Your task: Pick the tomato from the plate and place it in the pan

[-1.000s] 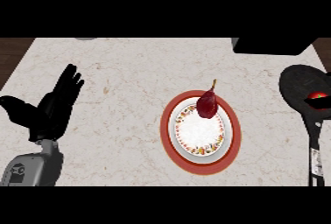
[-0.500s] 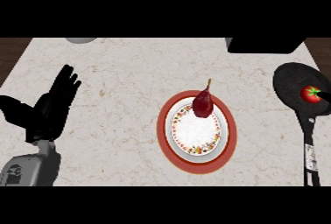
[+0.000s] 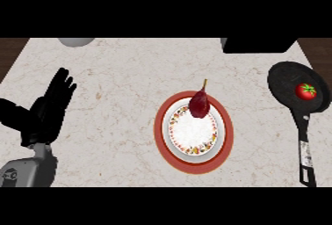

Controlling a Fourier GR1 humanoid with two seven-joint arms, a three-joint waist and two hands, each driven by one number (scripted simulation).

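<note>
A red tomato (image 3: 306,91) with a green top lies inside the black pan (image 3: 289,79) at the right of the counter; the pan's handle (image 3: 304,149) points toward the near edge. In the middle sits the red-rimmed plate (image 3: 193,156) with a white patterned centre, and a dark red pear-shaped fruit (image 3: 199,103) rests at its far side. My left hand (image 3: 45,112) stands at the left of the view, fingers straight and pointing up, holding nothing. My right hand shows nowhere in the view.
A black block (image 3: 256,45) sits at the counter's far edge right of centre. A grey round object (image 3: 76,41) is cut off at the far left. Dark wood shows beyond the counter's far corners (image 3: 13,50).
The whole scene has slid left in the view, so the tomato in the pan now shows fully. My left hand keeps its pose.
</note>
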